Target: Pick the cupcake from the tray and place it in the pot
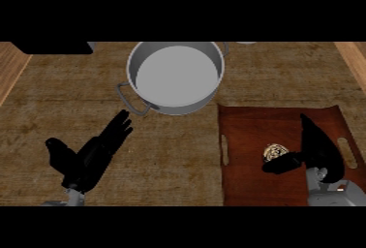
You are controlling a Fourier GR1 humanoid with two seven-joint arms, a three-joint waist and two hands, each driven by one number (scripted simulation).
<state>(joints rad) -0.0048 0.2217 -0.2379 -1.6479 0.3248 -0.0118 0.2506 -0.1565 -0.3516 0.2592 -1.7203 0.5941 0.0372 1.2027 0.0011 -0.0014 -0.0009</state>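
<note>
Right hand (318, 147) open over tray (247, 186), cupcake (274, 151) just left of it.

No legible text, label, brand, number or sign in view. Pot (175, 75), tray (257, 126), cupcake (274, 152): no readable marking on any.
</note>
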